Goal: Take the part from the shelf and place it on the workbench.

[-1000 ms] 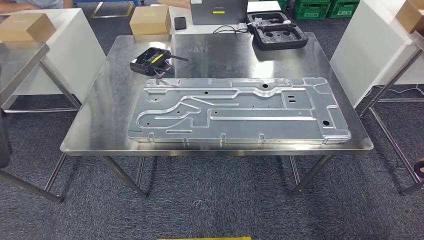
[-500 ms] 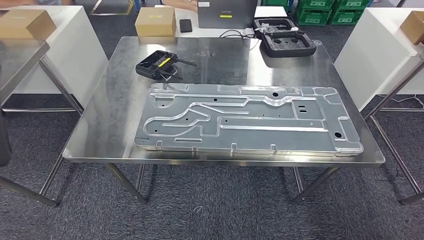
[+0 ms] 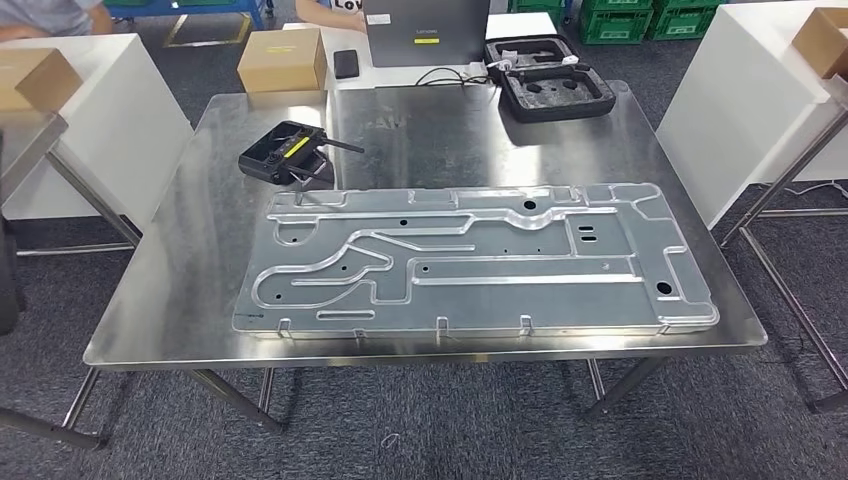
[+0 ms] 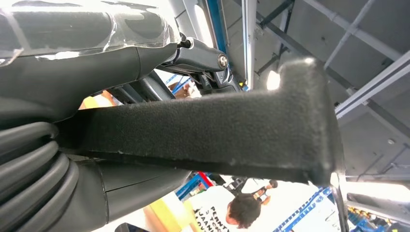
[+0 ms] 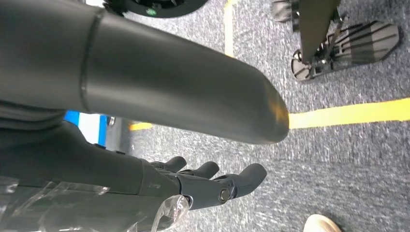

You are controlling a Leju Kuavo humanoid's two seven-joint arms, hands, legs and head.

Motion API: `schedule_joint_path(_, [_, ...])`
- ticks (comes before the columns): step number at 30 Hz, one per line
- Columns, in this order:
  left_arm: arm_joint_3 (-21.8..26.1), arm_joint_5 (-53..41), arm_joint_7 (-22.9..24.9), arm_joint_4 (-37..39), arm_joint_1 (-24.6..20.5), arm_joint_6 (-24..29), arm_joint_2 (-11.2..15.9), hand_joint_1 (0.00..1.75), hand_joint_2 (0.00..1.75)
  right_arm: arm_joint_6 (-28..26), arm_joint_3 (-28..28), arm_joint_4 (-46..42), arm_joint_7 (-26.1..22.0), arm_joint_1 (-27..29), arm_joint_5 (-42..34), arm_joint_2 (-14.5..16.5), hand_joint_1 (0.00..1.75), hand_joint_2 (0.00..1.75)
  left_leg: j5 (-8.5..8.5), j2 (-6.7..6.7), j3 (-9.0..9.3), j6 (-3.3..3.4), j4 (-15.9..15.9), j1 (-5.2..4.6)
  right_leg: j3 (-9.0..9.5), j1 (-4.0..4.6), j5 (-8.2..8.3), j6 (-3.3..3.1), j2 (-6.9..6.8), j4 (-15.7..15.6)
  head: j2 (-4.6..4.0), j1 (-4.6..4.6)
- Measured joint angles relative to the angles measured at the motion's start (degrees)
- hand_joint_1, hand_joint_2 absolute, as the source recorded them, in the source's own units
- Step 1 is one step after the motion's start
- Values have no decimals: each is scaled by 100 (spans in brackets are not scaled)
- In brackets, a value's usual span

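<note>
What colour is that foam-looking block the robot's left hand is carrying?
Black, with a rough, grainy texture. The foam part shows best in the left wrist view, held in the left hand.

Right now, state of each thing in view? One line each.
left hand: holds a black foam part
right hand: empty, fingers loosely extended over the floor
metal plate: flat on the workbench
remote controller: lying beside the plate
foam tray: open-side up, at far edge
</note>
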Motion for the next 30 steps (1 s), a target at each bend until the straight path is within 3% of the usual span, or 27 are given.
schedule_joint_path(1, [0,0,-1,0,3,-4,0,175,175,2,0,0,5,4,5,3,0,0,304,0,104,24,-416,-5,68,-2,-50,15,9,-4,-1,0])
schedule_joint_path(2, [1,1,-1,0,5,-6,-1,175,175,2,0,0,10,2,14,9,0,0,490,0,202,55,-786,-25,127,4,-94,38,20,-6,-1,-1])
schedule_joint_path(3, [1,1,-1,-1,11,-13,3,175,175,3,0,-1,13,-3,24,15,0,0,566,-5,270,90,-1021,-47,158,8,-131,68,27,-15,-1,-2])
schedule_joint_path(5, [5,1,0,-2,29,-26,13,175,175,0,0,-1,14,-11,38,27,0,0,537,-17,326,162,-1169,-76,205,21,-154,140,36,-10,-1,-2])
schedule_joint_path(8, [-2,-3,-18,-2,47,-64,19,175,175,-4,4,-2,33,-12,38,26,0,0,577,-23,495,262,-1231,-27,201,28,-213,235,29,181,0,10])
schedule_joint_path(9, [-13,-8,-31,-2,45,-98,17,175,175,-4,7,-2,37,-16,36,27,0,0,565,-22,550,289,-1245,-16,84,24,-299,260,25,409,0,15])
schedule_joint_path(12, [-77,-21,-66,-1,19,-219,2,175,175,-3,9,-1,33,-25,33,39,0,0,485,-22,619,337,-1254,-26,-622,9,-675,310,17,1431,0,24])
schedule_joint_path(13, [-104,-22,-72,-1,12,-242,-9,175,175,-2,9,-1,32,-23,32,40,0,0,448,-27,652,342,-1254,-31,-794,9,-705,316,17,1589,0,24])
schedule_joint_path(14, [-130,-23,-75,0,5,-256,-19,175,175,-2,10,-1,38,-19,31,41,0,0,407,-33,699,342,-1254,-33,-866,9,-615,316,16,1546,0,24])
schedule_joint_path(15, [-152,-24,-78,0,-4,-266,-27,175,175,-2,11,0,54,-13,31,42,0,0,362,-38,761,338,-1255,-35,-832,10,-404,310,16,1298,0,24])
schedule_joint_path(17, [-192,-26,-83,0,-28,-281,-44,175,175,-2,16,0,86,2,31,42,0,0,264,-40,897,311,-1258,-38,-610,23,116,259,3,533,-1,19])
schedule_joint_path(19, [-236,-27,-90,0,-57,-293,-62,175,175,-2,21,0,96,-7,31,46,0,0,180,-39,976,246,-1282,-46,-469,57,232,191,-22,113,-1,20])
schedule_joint_path(22, [-283,-25,-96,0,-99,-300,-81,175,175,-2,28,0,102,-16,32,51,0,0,142,-34,1056,154,-1211,-56,-353,57,241,78,-20,25,-1,21])
schedule_joint_path(24, [-295,-26,-96,0,-120,-299,-86,175,175,-2,33,0,121,-15,32,52,0,0,29,-27,969,105,-910,-45,-236,31,236,19,-22,-3,-1,13])
schedule_joint_path(28, [-322,-27,-96,0,-133,-301,-93,175,175,4,35,0,133,-25,35,56,0,0,-457,-23,115,25,340,-16,-148,25,134,-20,-18,-5,0,1])
schedule_joint_path(29, [-338,-26,-96,0,-133,-301,-97,175,175,10,36,0,133,-22,36,58,0,0,-444,-23,-14,14,410,-10,-113,23,99,-12,-13,-5,0,0])
schedule_joint_path(30, [-352,-25,-96,0,-132,-302,-101,175,175,19,36,0,133,-19,37,61,0,0,-312,-22,-44,6,292,-3,-66,17,61,0,-7,-4,0,0])
